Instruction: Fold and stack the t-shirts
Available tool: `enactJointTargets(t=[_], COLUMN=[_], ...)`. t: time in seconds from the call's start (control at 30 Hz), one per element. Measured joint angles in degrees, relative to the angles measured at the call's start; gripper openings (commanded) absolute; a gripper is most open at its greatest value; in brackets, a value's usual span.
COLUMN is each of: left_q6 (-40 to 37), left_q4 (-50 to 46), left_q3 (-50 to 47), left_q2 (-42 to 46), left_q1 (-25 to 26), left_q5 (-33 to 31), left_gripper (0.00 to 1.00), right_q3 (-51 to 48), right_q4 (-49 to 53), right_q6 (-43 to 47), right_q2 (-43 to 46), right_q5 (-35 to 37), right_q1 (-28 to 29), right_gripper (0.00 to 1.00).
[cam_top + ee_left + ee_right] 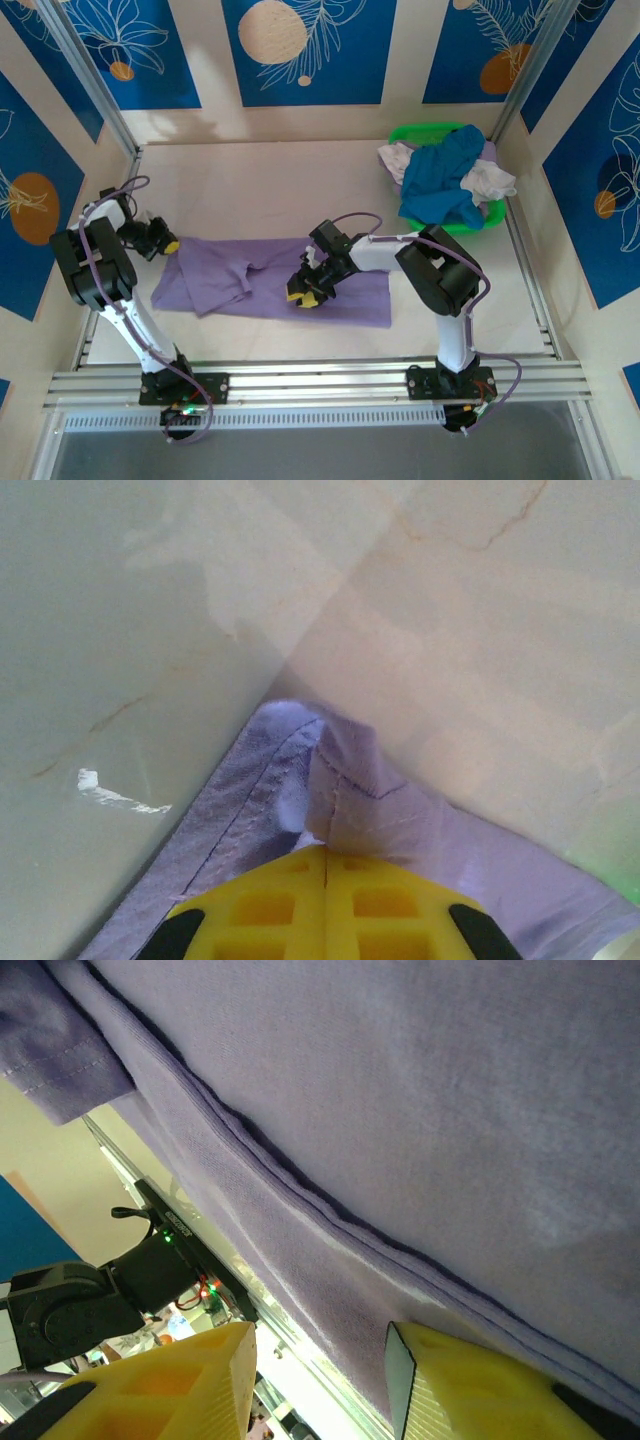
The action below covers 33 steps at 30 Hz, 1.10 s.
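The lavender t-shirt [228, 282] lies folded lengthwise into a long strip on the surface [260, 190]. Its long axis runs left to right, roughly parallel to the near edge, and it sits closer to that edge than to the far one.

The left tool [165, 243] is at the shirt's left end. Its wrist view shows the yellow fingers [270, 900] clenched together with a raised pleat of lavender cloth running into their tips, so it appears to be grasping the shirt's edge there.

The right tool [303, 293] hangs over the middle of the shirt, toward its near side, and is released. In its wrist view there is a clear gap between the fingers, and the shirt's doubled near edge runs diagonally just ahead of them.

The relation that matters is that the cloth stretches away to the right of the left tool. Any fold across the long axis would therefore carry that held end rightward, over the body of the shirt and toward the right tool. The right tool is the nearer one to the near edge at mid-length, and it would need to close on that edge to pin or lift it.

The teal-blue t-shirt [445, 180] and the white t-shirts [492, 181] are heaped in the green basket [420, 130] at the far right corner. They are well apart from both tools and, by the look of it, not yet folded.
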State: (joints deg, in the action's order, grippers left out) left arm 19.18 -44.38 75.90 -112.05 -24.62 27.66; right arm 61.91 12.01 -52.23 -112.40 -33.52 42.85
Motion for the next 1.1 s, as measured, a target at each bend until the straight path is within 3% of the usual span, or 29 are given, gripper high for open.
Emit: enactJointTargets(t=[0.3,0.47,0.67,1.1], left_q6=[1.57,1.42,-0.46,-1.81], left_q4=[0.28,0.00,-0.85,-0.85], left_q3=[3.58,5.01,2.03,-3.10], left_q2=[0.02,0.24,2.54,3.78], left_q1=[0.00,0.00,0.00,0.11], left_q5=[0.72,0.79,0.09,-1.20], left_gripper=[0.00,0.22,0.34,0.33], right_q3=[0.00,0.00,0.02,0.35], right_q4=[0.00,0.02,-0.37,-0.96], right_q6=[0.02,0.02,0.00,0.02], right_q2=[-0.02,-0.02,-0.31,-0.70], right_q5=[0.02,0.02,-0.46,-1.03], right_q1=[0.00,0.00,0.04,0.33], right_gripper=[0.41,0.41,0.41,0.41])
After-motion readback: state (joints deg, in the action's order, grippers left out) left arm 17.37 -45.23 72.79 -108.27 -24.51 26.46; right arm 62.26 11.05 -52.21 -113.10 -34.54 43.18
